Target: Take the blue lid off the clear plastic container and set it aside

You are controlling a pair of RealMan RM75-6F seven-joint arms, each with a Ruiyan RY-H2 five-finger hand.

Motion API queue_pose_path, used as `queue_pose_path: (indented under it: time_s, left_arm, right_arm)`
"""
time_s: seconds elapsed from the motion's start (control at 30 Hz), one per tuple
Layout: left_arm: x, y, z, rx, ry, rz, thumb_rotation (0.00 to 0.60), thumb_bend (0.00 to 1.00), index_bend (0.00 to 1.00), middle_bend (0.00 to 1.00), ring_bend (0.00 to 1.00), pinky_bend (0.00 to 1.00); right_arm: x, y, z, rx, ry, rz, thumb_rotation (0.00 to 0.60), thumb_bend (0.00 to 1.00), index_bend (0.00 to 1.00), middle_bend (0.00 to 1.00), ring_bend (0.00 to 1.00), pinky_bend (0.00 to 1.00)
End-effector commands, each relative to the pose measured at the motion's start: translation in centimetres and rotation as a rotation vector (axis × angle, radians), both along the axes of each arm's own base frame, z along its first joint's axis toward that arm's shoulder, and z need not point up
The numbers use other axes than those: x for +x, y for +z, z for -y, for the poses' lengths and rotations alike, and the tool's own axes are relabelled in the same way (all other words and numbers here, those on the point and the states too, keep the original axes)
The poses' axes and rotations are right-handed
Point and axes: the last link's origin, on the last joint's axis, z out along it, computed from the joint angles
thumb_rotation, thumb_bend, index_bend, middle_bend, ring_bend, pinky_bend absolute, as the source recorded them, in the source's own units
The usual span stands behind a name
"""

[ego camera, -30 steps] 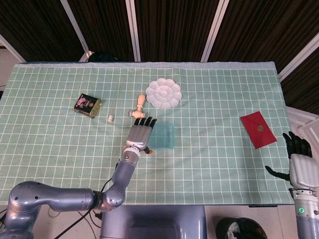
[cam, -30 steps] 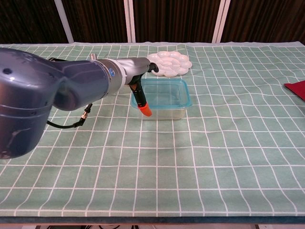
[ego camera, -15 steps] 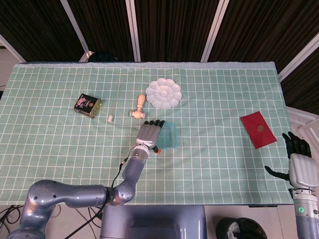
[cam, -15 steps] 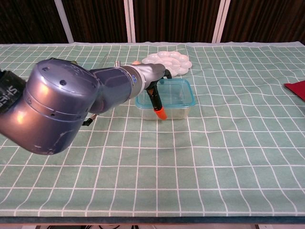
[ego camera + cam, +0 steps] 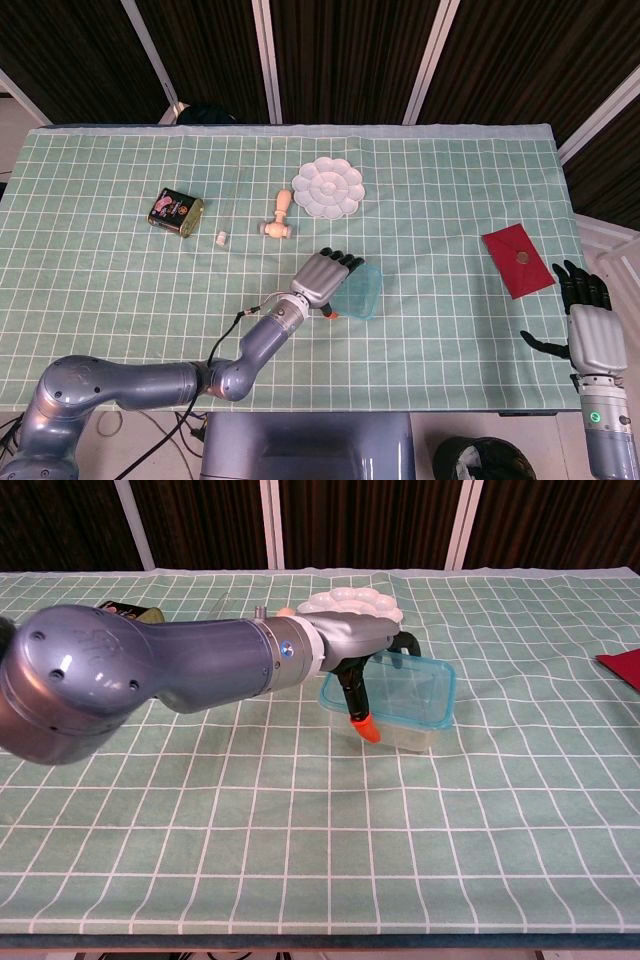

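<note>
Left hand [image 5: 325,278] has fingers against side of clear container [image 5: 405,720] with blue lid, grip unclear; catch an edge, peel upward, avoid dragging container.

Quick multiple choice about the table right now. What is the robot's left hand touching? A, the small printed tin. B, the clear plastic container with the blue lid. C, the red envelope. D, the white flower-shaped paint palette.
B: the left hand lies against the clear plastic container with the blue lid, while the white flower-shaped paint palette, the red envelope and the small printed tin all sit apart from it.
</note>
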Motion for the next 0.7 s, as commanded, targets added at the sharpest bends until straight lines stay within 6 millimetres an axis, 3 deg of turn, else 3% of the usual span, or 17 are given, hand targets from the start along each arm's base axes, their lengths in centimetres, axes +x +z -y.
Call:
queue_pose_path:
  time_s: [0.03,0.3,0.47,0.7]
  left_arm:
    - [-0.4,0.7,-0.2,-0.081,-0.073,-0.014,0.6,0.2,0.31,0.31,0.28,0.4]
    - [-0.3,0.6,-0.4,-0.122,-0.103,0.012,0.6,0.2,0.3,0.3,0.27,0.39]
    - [0.0,0.3,-0.2,-0.141,-0.114,0.029,0.6,0.2,0.3,0.3,0.27,0.39]
    - [0.2,0.0,-0.1,-0.155,-0.129,0.03,0.6,0.2,0.31,0.3,0.27,0.39]
  right_arm:
    - [1.5,-1.2,0.5,0.034,0.056,0.01,0.6,0.2,0.0,0.0,0.0,0.0]
    - [7.0,-5.9,2.3,0.127,0.196,0.056,0.6,0.2,0.0,0.0,0.0,0.0]
    - [10.4,-9.8,2.5,0.224,0.255,0.07,0.6,0.2,0.0,0.0,0.0,0.0]
    - [12.0,-13.2,1.3,0.296,0.249,0.1,0.6,0.2,0.0,0.0,0.0,0.0]
